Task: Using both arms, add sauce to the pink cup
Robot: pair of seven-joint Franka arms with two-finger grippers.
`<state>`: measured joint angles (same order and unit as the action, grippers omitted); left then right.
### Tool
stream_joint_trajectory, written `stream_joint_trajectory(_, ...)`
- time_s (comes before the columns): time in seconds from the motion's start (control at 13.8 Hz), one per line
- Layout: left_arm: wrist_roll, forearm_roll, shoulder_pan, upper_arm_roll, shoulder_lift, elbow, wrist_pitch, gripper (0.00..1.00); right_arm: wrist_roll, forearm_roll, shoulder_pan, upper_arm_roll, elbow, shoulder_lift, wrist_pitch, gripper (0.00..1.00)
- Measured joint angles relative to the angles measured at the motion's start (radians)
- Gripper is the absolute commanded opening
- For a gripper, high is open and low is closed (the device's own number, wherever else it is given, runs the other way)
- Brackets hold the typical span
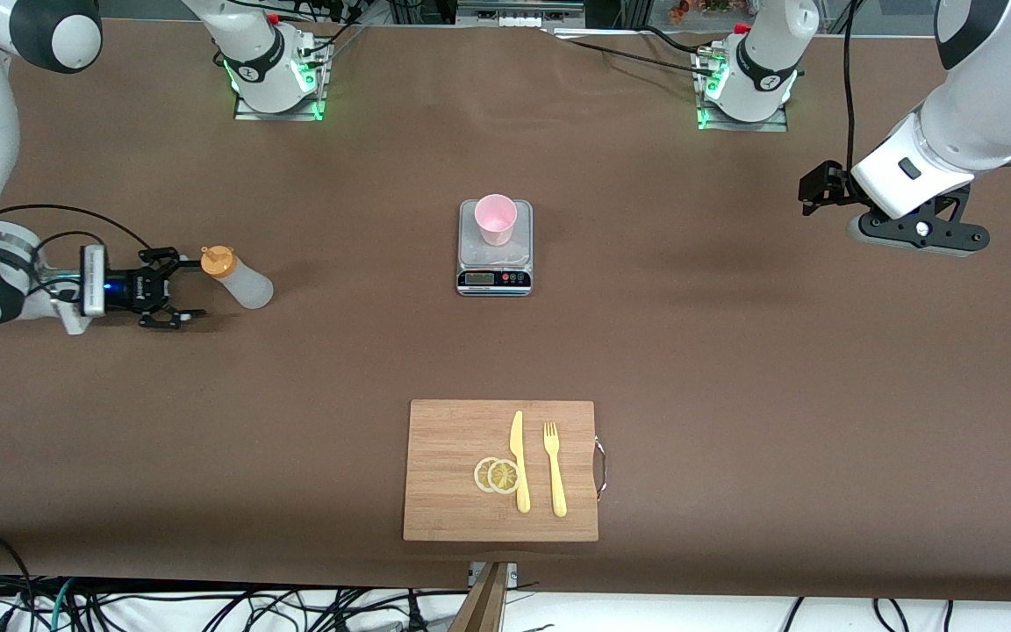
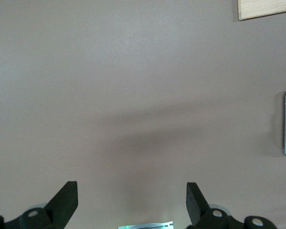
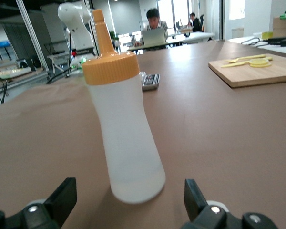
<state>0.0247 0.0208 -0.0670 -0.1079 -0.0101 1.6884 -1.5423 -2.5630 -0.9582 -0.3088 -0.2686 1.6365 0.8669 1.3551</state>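
The translucent whitish squeeze bottle with an orange nozzle cap (image 1: 238, 277) stands near the worktop's (image 1: 734, 351) right-arm end, directly ahead of the wide-open, empty right gripper (image 1: 174, 288). The pale-pink plastic tumbler (image 1: 496, 219) sits mid-worktop on a silver kitchen scale (image 1: 494, 263). The left gripper (image 2: 132, 200) waits open, holding nothing.

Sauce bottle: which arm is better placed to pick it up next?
Right. Its open end effector sits level with the sauce bottle, fingers just short of it. The left end effector hangs open over bare table.

No legible txt or nos. anywhere.
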Motion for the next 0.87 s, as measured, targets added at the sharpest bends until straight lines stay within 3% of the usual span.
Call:
stream_joint_trajectory(0.29, 0.000, 0.000, 0.000, 0.000, 0.000, 0.000, 0.000, 1.00, 0.184, 0.041, -0.003, -0.076, -0.184, -0.033, -0.048, 1.00)
stream_joint_trajectory(0.58, 0.000, 0.000, 0.000, 0.000, 0.000, 0.000, 0.000, 1.00, 0.470, 0.041, 0.011, -0.061, -0.287, -0.067, -0.060, 1.00)
stream_joint_trajectory(0.87, 0.000, 0.000, 0.000, 0.000, 0.000, 0.000, 0.000, 1.00, 0.866, 0.041, 0.108, -0.016, -0.445, -0.071, -0.013, 1.00)
